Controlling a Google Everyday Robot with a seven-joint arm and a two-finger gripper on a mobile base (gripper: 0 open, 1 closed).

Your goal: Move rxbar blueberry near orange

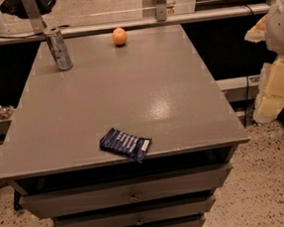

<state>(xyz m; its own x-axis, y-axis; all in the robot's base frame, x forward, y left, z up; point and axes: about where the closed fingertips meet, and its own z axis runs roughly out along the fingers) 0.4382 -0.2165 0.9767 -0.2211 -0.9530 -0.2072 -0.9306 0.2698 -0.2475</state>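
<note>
Nearest, the grey drawers (128, 189) stack up under the table's front lip, shut, with speckled floor (276, 173) on either side. Just above them the rxbar blueberry (126, 144) lies flat at the near edge of the table (129, 86), a little left of centre and turned at a slant. Its pale end points right and one corner seems to sit on, or just past, the lip. That edge position probably suits a pick from the front, but a careless nudge could tip it off.

The gripper is partly in the frame at the right edge, fully open and holding nothing. A pale rounded shape (280, 19) at the right edge is part of the arm. The bar is untouched, so the task reads as not yet begun.

Beyond the bar the tabletop is a matte grey sheet with a soft glare patch right of centre. At the far left stands a silver can (58, 49), upright. The orange (119, 36) rests at the far edge near the middle, well apart from the bar and clear of the can. It is a ball, so the bar should be set down beside it, not pushed into it.

Behind the table runs a pale rail (124, 25), with dark space below it; the gripper's yellowish fingers are (278, 86) on the right.
</note>
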